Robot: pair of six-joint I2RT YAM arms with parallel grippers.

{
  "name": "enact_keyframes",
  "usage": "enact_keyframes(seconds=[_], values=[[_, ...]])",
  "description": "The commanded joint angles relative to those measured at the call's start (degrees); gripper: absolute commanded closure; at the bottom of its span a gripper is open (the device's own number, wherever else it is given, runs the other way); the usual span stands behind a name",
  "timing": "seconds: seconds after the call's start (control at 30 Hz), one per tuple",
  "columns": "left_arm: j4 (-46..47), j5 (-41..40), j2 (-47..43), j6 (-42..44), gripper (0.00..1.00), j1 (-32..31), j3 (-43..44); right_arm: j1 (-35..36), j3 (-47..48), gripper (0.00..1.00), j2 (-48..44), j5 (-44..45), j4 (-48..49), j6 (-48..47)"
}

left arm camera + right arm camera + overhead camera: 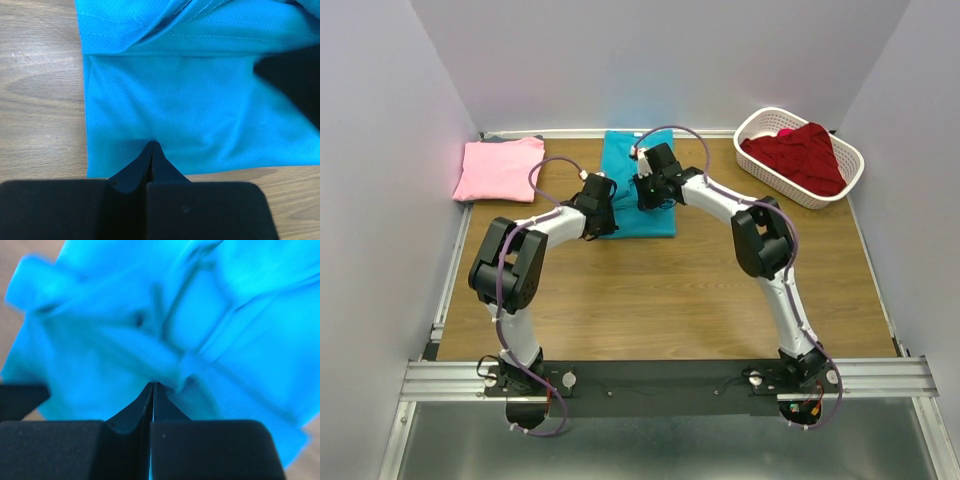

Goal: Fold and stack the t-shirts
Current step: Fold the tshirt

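**Teal t-shirt (623,160) was pinched by both arms.**
It lay far-centre on the table (670,290), long axis near-to-far. The left gripper (152,150) had its jaws closed on the near-left hem, and the right gripper (152,387) had its jaws closed on bunched cloth farther in, to the right.

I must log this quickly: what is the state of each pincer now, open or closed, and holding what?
Left pincer: closed, pinching the edge of the teal t-shirt.
Right pincer: closed, pinching the same teal t-shirt.

Lab: white-walled test table (650,290)
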Motion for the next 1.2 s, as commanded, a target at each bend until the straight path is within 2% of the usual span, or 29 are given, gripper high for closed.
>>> enact_keyframes(seconds=[0.0, 0.17, 0.3, 0.37, 0.43, 0.5, 0.53, 0.57, 0.6, 0.73, 0.77, 0.9, 1.17], values=[[-2.6, 1.8, 1.4, -0.5, 0.98, -0.4, -2.5, -2.4, 7.1, 0.91, 5.5, 9.9, 1.7, -0.9], [-3.0, 4.8, 0.5, -0.6, 0.99, -1.2, -3.6, -5.4, 19.0, 0.89, 10.9, 18.1, 1.8, 1.2], [-3.5, 6.9, -0.7, -0.9, 0.99, -2.5, -4.1, -5.7, 16.4, 0.78, 5.9, 15.1, 2.0, 2.3], [-3.5, 8.3, -1.4, -1.2, 0.99, -3.8, -4.9, -5.7, 12.5, 0.76, 0.1, 10.7, 2.1, 3.1], [-3.8, 10.0, -2.3, -1.9, 0.99, -4.8, -6.3, -5.7, 4.7, 0.76, -3.8, 6.6, 2.4, 5.1], [-3.9, 11.9, -4.2, -3.0, 0.99, -6.9, -9.1, -5.6, -4.4, 0.76, -12.5, -0.5, 2.9, 8.1], [-3.9, 12.2, -5.2, -3.4, 0.99, -6.9, -10.4, -5.6, -7.6, 0.76, -12.5, -0.6, 3.4, 9.0], [-3.8, 12.3, -7.6, -3.9, 0.99, -7.8, -11.7, -5.6, -10.8, 0.76, -16.6, -4.1, 4.7, 10.9], [-3.8, 12.8, -9.0, -4.4, 0.99, -8.1, -13.1, -5.6, -17.9, 0.76, -18.9, -5.0, 5.5, 12.1], [-4.0, 12.0, -17.4, -7.2, 0.94, -8.5, -17.4, -5.6, -31.4, 0.76, -26.3, -10.3, 9.0, 15.5], [-4.2, 11.6, -19.0, -7.8, 0.90, -8.5, -17.3, -5.6, -33.6, 0.76, -27.5, -12.0, 9.7, 15.9], [-3.5, 10.0, -23.6, -8.6, 0.85, -8.5, -15.8, -5.7, -41.6, 0.76, -30.1, -12.1, 11.4, 16.4], [-2.5, 9.3, -14.5, -7.1, 0.89, -8.5, -10.8, -6.1, -49.0, 0.77, -31.6, -12.4, 14.5, 17.9]])
